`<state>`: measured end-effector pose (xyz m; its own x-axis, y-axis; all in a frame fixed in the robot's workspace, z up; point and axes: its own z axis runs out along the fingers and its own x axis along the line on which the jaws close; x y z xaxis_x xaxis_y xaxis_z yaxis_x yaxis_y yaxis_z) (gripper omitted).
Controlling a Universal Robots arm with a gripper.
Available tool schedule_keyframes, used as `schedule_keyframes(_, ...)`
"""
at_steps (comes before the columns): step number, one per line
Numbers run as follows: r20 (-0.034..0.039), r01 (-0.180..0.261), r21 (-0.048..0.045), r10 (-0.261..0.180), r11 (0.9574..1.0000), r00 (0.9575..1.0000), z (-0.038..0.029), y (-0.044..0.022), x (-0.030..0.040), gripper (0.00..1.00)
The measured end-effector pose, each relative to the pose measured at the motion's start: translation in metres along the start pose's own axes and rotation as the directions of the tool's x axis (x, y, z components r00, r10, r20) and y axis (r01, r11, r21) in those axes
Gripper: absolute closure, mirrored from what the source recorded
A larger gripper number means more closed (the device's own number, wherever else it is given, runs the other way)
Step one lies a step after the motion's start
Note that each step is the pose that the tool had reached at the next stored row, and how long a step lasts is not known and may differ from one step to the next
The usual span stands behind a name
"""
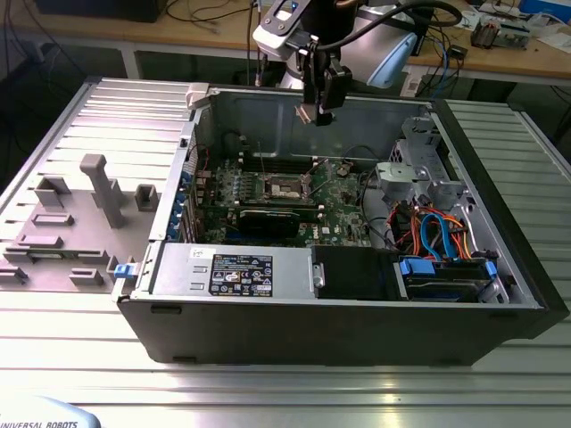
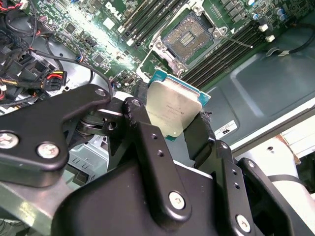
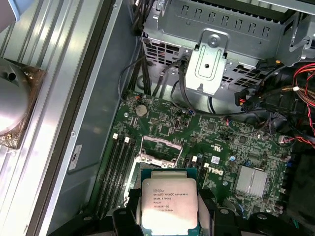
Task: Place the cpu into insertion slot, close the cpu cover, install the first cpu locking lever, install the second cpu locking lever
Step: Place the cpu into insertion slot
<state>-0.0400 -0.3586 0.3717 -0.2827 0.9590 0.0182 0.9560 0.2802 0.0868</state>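
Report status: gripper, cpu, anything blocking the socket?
Gripper shut on cpu, held above the open case. Insertion slot bare, pins showing, chip not yet seated. Nothing seen between cpu and slot.

The cpu (image 3: 169, 204) has a smooth silver-grey metal top with a soft satin shine, and a thin teal-green board edge around it; the gripper (image 2: 169, 114) looks like matt black metal, with bright steel screw heads; the insertion slot (image 3: 157, 158) has a shiny silvery metal rim; the motherboard (image 3: 224, 142) is glossy green; the computer case (image 1: 250, 120) is dull grey sheet metal inside; the table (image 1: 285, 392) is ribbed, pale brushed metal; the fixture (image 1: 103, 189) looks like matt grey plastic.
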Motion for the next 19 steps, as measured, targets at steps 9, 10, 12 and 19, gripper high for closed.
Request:
schedule_keyframes(9,0.0001,-0.003,-0.0001,0.003,1.0,1.0,0.0008,0.0,0.0,0.46)
schedule_keyframes(10,0.0004,-0.004,0.0,0.004,1.0,1.0,0.0011,-0.0001,0.0,0.46)
schedule_keyframes(12,0.0008,-0.008,0.0,0.008,1.0,1.0,0.0022,-0.0002,0.0,0.46)
schedule_keyframes(19,0.0022,-0.026,-0.0005,0.026,0.9997,0.9997,0.0037,-0.0003,0.0,0.46)
